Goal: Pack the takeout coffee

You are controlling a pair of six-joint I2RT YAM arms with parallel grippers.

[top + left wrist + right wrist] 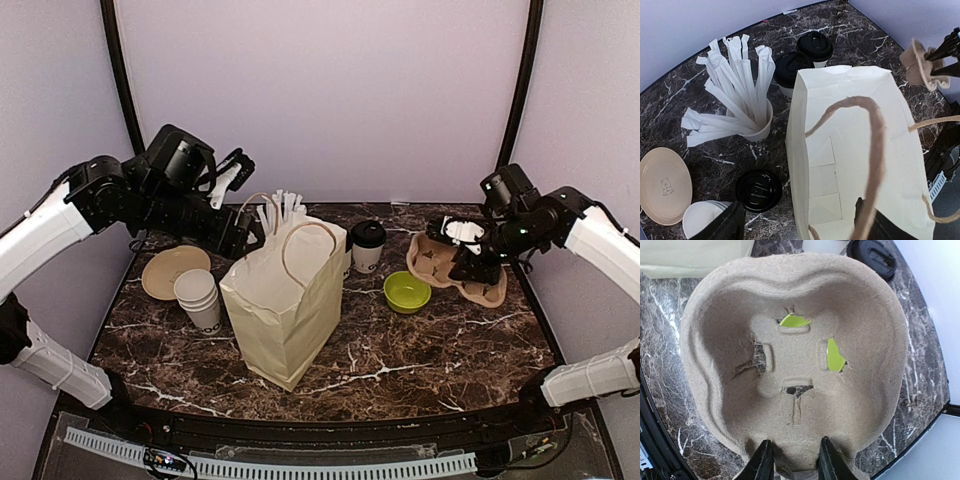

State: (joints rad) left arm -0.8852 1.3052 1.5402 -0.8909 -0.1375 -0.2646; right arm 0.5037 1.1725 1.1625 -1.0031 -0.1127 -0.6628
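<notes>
Two takeout coffee cups with black lids (814, 47) (793, 70) stand behind the open paper bag (855, 150); the top view shows both of them (368, 245), one partly hidden by the bag (285, 300). My left gripper (800, 227) hangs open and wide above the bag's left wall, one finger outside it and one over the inside, holding nothing. It sits high at the back left in the top view (232, 172). My right gripper (794, 462) is shut on the near rim of the brown pulp cup carrier (795, 355), at the right of the table (470, 262).
A white cup of straws (757, 127) stands behind the bag. In front of it a black lid (759, 190) shows from above; whether a cup is under it I cannot tell. A beige plate (172, 270), stacked lidless cups (200, 298) and a green bowl (407, 292) are nearby.
</notes>
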